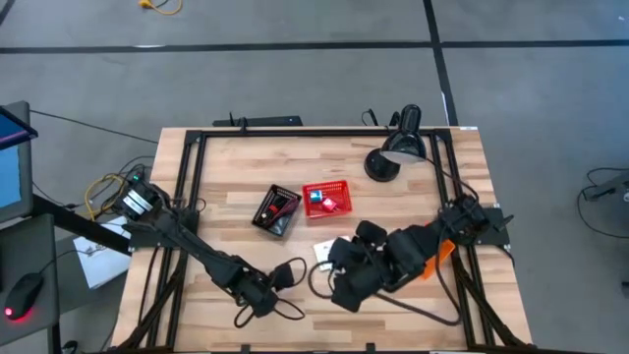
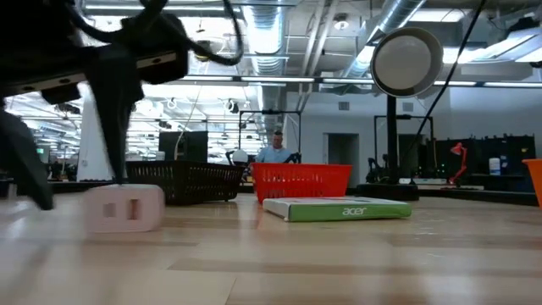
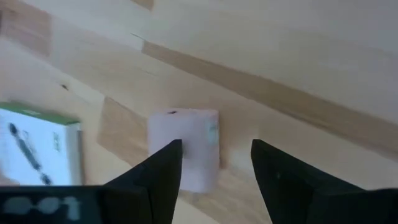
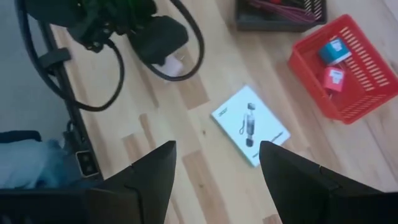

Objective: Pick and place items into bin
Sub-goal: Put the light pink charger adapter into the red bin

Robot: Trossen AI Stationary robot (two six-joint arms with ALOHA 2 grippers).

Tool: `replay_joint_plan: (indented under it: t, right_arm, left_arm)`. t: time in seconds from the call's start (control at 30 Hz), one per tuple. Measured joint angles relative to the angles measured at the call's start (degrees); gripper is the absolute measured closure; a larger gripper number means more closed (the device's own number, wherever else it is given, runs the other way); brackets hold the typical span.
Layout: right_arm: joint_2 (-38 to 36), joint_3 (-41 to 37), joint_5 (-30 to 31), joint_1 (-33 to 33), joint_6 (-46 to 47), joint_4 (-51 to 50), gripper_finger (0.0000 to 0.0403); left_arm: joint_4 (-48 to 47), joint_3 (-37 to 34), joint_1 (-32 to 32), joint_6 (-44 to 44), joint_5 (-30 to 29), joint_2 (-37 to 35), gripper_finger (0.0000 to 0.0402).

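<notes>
Your left pincer point(image 3: 214, 180) sits low at the near edge of the tabletop point(image 1: 236, 187), fingers spread apart, with the pink block point(image 3: 185, 149) lying on the wood just ahead of them, nearer one finger than the other and not gripped. In the low view the same pink block point(image 2: 124, 207) rests flat on the wood.

Your right pincer point(image 4: 214, 180) hangs above the tabletop, wide and holding nothing. Below it lies the white card point(image 4: 250, 125), flat, between the pink block and the red basket point(image 1: 325, 199).

The red basket holds a blue cube point(image 4: 334, 48) and a red-pink piece point(image 4: 333, 78). Just beside it stands a black basket point(image 1: 276, 209) with red items inside. The desk lamp point(image 1: 398, 147) stands at the far right corner.
</notes>
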Motion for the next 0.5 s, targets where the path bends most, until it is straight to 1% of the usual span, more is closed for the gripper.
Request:
replay_joint_plan:
  t: [0.1,0.2,0.23,0.37,0.5]
  right_arm:
    - [0.03,0.0,0.41,0.99,0.15,0.08,0.0178]
    - [0.03,0.0,1.22,1.61,0.52,0.09,0.0178]
    - [0.03,0.0,1.29,1.74,1.08,0.09,0.0178]
    - [0.03,-0.02,1.31,2.52,2.58,0.1,0.0178]
    - [0.03,-0.02,1.29,3.4,2.59,0.09,0.0178]
  left_arm:
    - [0.05,2.06,0.0,2.32,-3.46,0.32,0.0218]
    - [0.24,3.54,0.77,4.81,-3.72,0.29,0.0218]
    - [0.02,3.79,1.08,4.89,-3.27,0.29,0.0218]
    - [0.17,4.0,3.17,4.53,1.9,0.29,0.0218]
    - [0.0,4.0,5.36,1.2,2.58,0.29,0.0218]
